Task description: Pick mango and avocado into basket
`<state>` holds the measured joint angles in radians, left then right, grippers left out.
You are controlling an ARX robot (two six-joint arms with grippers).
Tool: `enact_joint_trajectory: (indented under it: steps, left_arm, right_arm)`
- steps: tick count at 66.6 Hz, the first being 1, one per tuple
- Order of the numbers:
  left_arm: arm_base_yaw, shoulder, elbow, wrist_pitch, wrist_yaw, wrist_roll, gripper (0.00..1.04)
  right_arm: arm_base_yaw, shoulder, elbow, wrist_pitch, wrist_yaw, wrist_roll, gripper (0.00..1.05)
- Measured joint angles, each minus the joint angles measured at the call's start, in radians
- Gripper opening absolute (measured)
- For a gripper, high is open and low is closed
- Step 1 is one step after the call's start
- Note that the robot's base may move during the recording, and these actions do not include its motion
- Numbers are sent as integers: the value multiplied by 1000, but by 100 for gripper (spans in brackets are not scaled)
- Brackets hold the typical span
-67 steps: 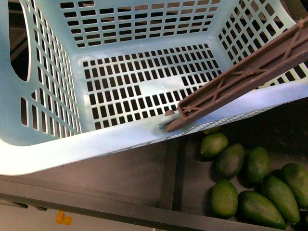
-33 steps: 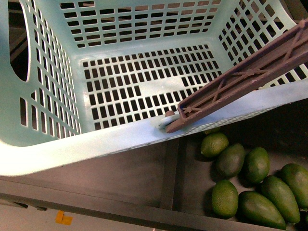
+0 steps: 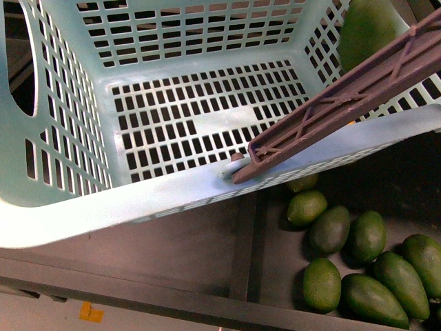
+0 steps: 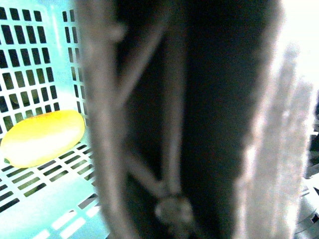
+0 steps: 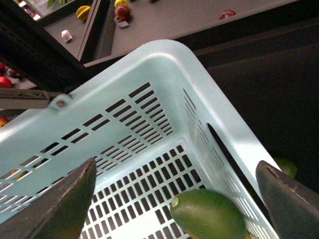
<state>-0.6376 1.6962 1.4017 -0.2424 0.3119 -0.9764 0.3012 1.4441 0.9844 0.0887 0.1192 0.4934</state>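
The teal basket (image 3: 172, 196) fills the front view, with its brown handle (image 3: 344, 96) slanting across its right side. My left gripper (image 4: 199, 149) is shut on that handle (image 4: 169, 124), which is a close blur in the left wrist view. The yellow mango (image 4: 42, 138) lies on the basket floor. A dark green avocado (image 3: 365, 31) shows in the basket's far right corner. In the right wrist view it (image 5: 209, 215) sits free between the spread fingers of my open right gripper (image 5: 175, 164), over the basket floor (image 5: 139, 189).
Several more avocados (image 3: 358, 255) lie in a dark bin below the basket's right side, past a dark divider (image 3: 244, 241). Grey shelves with red and yellow fruit (image 5: 121, 10) lie beyond the basket in the right wrist view.
The avocado has come into view in the basket's far right corner. The basket and its handle have shifted slightly left and up.
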Motion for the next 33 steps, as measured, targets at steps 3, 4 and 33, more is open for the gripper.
enact_joint_trajectory:
  steps: [3,4,33]
  left_arm:
    - [0,0,0,0,3,-1,13]
    - [0,0,0,0,4,-2,13]
    - [-4,0,0,0,18,-1,13]
  right_arm:
    - [1,-23,-8,-6,13,3,96]
    - [1,-28,-10,-8,16,4,96]
    - [-92,-274,-497,601,87,-449,40]
